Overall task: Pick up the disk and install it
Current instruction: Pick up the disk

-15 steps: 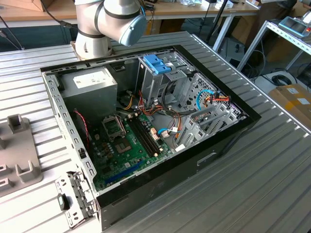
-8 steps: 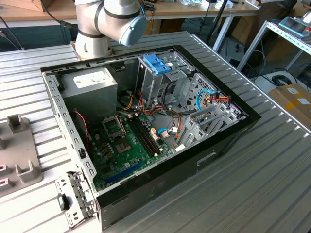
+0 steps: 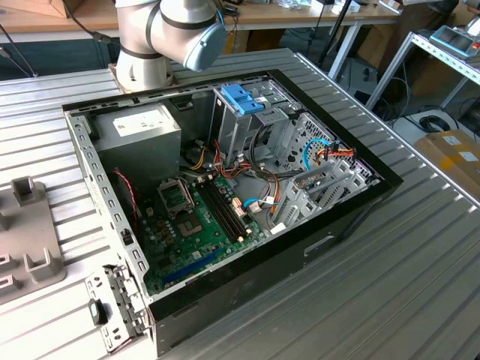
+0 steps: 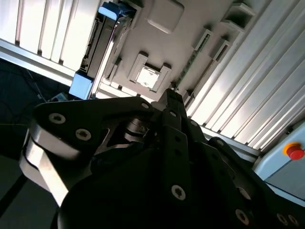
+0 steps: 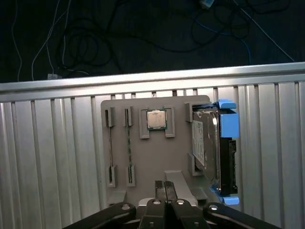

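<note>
Grey metal between light-blue rails, the disk (image 5: 209, 148) stands on edge in a slot at one side of a grey holder tray (image 5: 181, 152); the tray lies on the ribbed aluminium table (image 5: 47, 157) and also seats a processor chip (image 5: 156, 119). The gripper (image 5: 163, 185) hangs over the tray's rim, apart from the disk, its fingers pressed together and holding nothing. I judge the pick-up step in hand, at the approach, with no grasp made yet; a grasp calls for fingers parted wider than the disk's thickness and squared across its flat faces. The open computer case (image 3: 341, 217) with its silver drive cage (image 3: 251, 131) lies well apart, in the exterior view.
</note>
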Tool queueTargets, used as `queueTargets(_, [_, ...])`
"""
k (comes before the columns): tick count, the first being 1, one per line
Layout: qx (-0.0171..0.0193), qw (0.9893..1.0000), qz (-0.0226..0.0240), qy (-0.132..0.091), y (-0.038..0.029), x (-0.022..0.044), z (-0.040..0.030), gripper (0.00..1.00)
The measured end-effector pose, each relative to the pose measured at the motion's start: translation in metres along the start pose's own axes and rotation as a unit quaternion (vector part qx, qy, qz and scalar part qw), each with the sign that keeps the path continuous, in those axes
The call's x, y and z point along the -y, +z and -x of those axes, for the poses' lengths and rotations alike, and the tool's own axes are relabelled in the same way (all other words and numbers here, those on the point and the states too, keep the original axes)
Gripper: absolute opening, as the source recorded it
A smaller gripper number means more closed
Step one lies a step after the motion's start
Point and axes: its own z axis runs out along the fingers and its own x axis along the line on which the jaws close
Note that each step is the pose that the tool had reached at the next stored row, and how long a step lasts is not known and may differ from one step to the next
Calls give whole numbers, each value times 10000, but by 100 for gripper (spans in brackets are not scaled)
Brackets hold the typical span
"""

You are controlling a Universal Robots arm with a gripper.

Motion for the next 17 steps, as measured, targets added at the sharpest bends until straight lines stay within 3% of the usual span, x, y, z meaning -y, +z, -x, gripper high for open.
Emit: queueTargets(17, [8,9992,-7,-390,0,0,0,10])
